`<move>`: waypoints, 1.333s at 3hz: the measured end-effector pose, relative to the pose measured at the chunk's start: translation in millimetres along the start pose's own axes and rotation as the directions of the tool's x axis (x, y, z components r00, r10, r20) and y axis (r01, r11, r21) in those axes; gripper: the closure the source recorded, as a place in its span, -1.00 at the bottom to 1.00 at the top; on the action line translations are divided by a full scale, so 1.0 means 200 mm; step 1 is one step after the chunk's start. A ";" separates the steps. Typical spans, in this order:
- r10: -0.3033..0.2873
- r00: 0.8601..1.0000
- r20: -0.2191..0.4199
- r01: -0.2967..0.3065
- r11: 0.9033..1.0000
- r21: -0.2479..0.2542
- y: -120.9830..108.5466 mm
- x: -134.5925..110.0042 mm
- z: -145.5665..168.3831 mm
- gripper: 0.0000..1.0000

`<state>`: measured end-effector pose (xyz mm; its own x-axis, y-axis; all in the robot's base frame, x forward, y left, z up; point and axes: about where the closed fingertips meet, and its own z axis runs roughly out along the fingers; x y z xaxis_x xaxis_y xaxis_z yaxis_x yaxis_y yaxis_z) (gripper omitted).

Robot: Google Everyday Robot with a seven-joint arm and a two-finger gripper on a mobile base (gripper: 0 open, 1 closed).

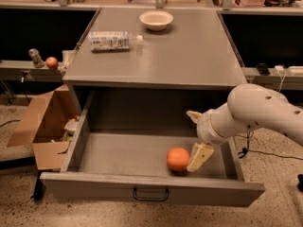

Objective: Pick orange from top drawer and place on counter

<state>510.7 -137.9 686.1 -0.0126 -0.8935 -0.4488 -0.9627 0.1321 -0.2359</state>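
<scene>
You have the gripper (pixel 190 141) down inside the open top drawer (pixel 94 186), at its right side, with the white arm (pixel 258 111) reaching in from the right over the drawer's side wall. Its two pale fingers (pixel 199 157) stand well apart, so the jaws are spread wide and hold nothing. One finger points up toward the back of the drawer, and the other slants down toward the front. The orange (pixel 178 159) lies on the drawer floor in the front right part, close behind the front panel. It sits just left of the lower finger, either touching it or very nearly so; you cannot tell which from this angle. The orange is beside that finger, not between the two. The drawer is pulled far out, and its dark handle (pixel 150 194) shows at the centre of the front. Above it, the counter (pixel 189 56) carries a pale bowl (pixel 156 19) near its back edge and a plastic bottle (pixel 111 40) lying on its side toward the left. A cardboard box (pixel 42 122) stands open on the floor left of the drawer, and a small red fruit (pixel 52 62) sits on a ledge behind the box.
</scene>
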 end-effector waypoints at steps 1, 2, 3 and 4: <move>-0.003 1.000 0.010 0.003 1.000 -0.016 0.01 0.02 0.08 -1.00; -0.002 1.000 0.022 0.003 0.999 -0.039 0.02 0.03 0.16 -1.00; -0.002 0.999 0.032 0.004 0.999 -0.054 0.03 0.03 0.22 -1.00; -0.017 0.998 0.056 0.020 0.998 -0.061 0.05 -0.03 0.24 -1.00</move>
<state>514.4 -110.0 644.3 0.0188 -0.8702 -0.4923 -0.9774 0.0877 -0.1924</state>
